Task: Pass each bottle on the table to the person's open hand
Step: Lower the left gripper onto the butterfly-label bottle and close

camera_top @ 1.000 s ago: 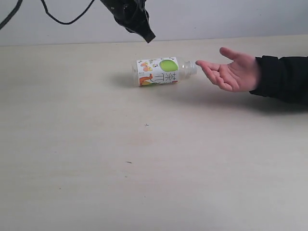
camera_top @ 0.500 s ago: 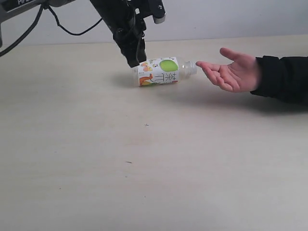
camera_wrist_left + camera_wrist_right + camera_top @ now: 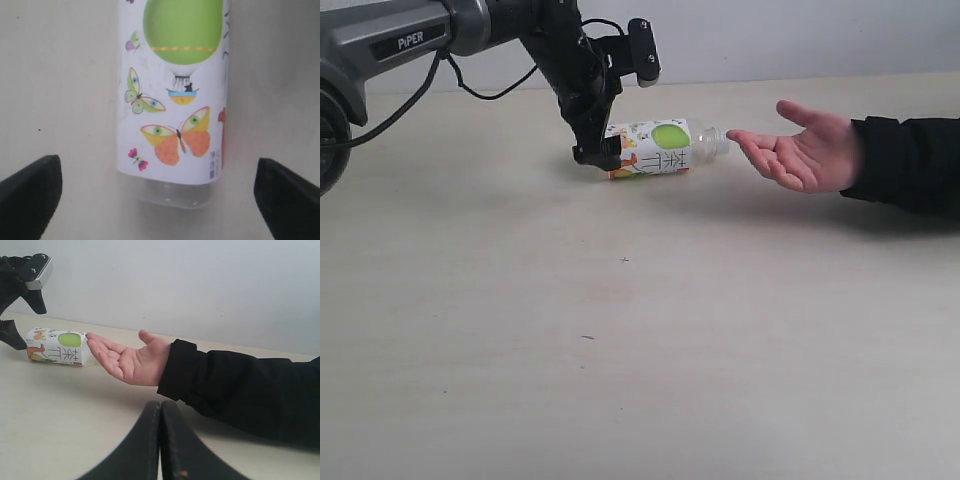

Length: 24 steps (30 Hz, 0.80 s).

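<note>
The bottle (image 3: 655, 148) lies sideways, far across the table (image 3: 620, 350), cap just beside the open hand (image 3: 802, 152). Now the left gripper (image 3: 159, 195) gapes around its base, and a pinch that far back could let it swing or slip!

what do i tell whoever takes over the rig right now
Left gripper open, straddling the base end of the bottle, not yet gripping.
Right gripper shut, holding nothing.
The bottle lies on its side on the table, neck toward the hand, which is open, palm up.
Left to do: close, lift, put it in the hand. Only this one bottle is in view.
</note>
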Each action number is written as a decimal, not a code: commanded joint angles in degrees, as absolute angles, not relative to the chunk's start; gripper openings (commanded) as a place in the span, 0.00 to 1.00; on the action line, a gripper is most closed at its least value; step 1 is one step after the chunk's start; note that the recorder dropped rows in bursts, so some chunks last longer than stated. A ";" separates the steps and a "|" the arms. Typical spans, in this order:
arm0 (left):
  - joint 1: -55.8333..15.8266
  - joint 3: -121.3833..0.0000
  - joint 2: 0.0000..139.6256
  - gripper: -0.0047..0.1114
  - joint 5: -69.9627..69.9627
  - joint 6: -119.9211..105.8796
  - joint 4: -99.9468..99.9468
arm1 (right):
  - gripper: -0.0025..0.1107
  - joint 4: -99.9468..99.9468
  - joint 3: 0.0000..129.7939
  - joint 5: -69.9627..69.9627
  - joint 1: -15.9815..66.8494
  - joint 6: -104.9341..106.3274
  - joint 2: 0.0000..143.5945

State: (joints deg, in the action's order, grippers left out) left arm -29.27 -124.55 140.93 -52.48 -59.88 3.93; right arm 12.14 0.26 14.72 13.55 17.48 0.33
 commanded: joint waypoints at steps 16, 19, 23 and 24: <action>-29.17 -124.66 144.52 0.93 -47.13 -64.34 4.24 | 0.02 12.10 0.00 14.07 13.35 17.73 0.00; -29.27 -124.66 144.63 0.92 -47.73 -64.76 4.83 | 0.02 12.10 0.00 14.07 13.35 17.73 0.00; -29.27 -124.66 144.63 0.79 -47.85 -65.85 6.82 | 0.02 12.10 0.00 14.07 13.35 17.73 0.00; -29.27 -124.66 144.63 0.73 -47.85 -65.99 6.93 | 0.02 12.10 0.00 14.07 13.35 17.73 0.00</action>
